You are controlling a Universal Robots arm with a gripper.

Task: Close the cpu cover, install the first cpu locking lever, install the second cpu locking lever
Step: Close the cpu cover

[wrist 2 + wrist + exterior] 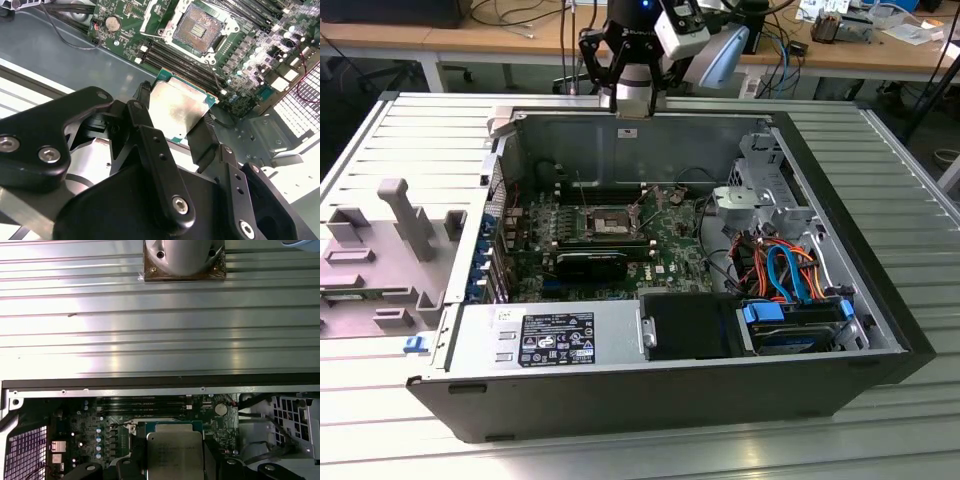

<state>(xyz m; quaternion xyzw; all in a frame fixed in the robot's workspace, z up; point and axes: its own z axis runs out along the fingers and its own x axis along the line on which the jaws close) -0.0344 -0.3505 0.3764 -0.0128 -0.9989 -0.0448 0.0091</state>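
Slotted aluminium table (880, 160) carries an open computer case (650, 400) lying on its side. A grey labelled power-supply box (545, 340) sits along the case's near edge in the exterior view. The green board (670, 255) lies flat behind it. A black oblong block (592, 264) sits on the board's near part.

The gripper (175, 120) hangs above the case's far wall, well apart from the board. Its fingers (142, 97) pinch a silvery square processor chip (182, 102) by two opposite edges.

The cpu cover (610, 222) is at the socket near the middle of the board, untouched. Cannot tell whether it lies flat or is raised. In the second wrist view the socket (199, 30) shows its bare contact field.
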